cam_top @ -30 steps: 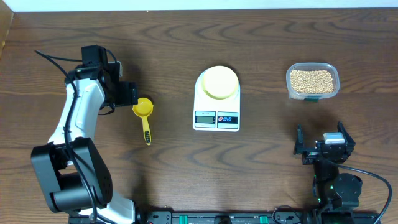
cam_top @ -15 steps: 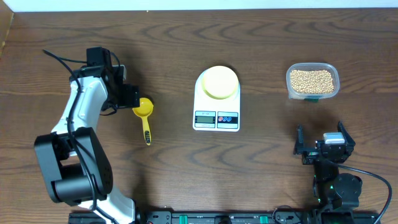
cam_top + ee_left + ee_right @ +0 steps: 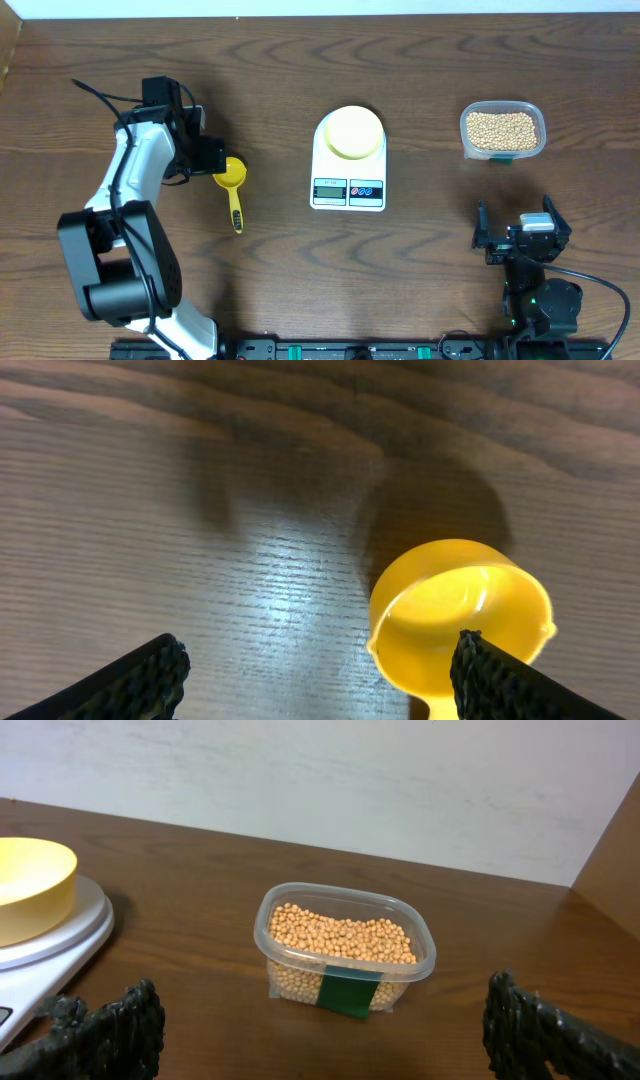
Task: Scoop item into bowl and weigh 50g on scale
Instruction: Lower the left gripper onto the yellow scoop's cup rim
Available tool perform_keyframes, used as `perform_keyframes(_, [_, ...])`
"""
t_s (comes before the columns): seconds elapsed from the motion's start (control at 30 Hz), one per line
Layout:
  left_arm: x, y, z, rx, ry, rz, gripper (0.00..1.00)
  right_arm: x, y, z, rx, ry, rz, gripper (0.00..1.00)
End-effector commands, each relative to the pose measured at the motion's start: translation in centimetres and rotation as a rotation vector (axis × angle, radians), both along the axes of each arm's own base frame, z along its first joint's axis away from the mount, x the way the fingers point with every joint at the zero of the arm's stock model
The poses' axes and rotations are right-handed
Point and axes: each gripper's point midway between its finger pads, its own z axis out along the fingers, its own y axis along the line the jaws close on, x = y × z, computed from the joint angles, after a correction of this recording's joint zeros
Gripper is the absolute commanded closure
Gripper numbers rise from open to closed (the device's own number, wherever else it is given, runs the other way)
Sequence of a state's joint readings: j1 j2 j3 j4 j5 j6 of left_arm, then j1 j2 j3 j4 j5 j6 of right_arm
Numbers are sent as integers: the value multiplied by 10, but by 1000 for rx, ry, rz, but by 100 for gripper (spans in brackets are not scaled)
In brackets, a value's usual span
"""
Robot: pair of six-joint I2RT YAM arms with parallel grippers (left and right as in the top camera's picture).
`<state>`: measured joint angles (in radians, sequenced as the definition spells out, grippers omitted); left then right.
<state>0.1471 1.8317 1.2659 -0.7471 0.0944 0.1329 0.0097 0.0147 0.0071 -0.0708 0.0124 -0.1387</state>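
Left wrist view: my left gripper (image 3: 318,652) hangs spread wide; the yellow scoop (image 3: 455,610) sits lower right, hard by one finger, so closing may shove it aside.

bright yellow scoop (image 3: 232,178), pale yellow bowl (image 3: 352,132), white scale (image 3: 348,165), tan beans (image 3: 340,935), dark wood-grain table (image 3: 420,260)

Beans (image 3: 345,935) fill a clear container (image 3: 340,890) standing apart from the bowl (image 3: 30,885) on the scale (image 3: 72,925).
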Motion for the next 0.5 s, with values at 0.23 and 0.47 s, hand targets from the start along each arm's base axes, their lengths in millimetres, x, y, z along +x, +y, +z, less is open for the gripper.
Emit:
perform_keyframes(0.23, [0,-10,-19,14,40,-48,14,0,-2,0,11,-2,-8,1])
perform_keyframes(0.47, [3,-9,-20,15,31,-47,14,0,-2,0,11,-2,-8,1])
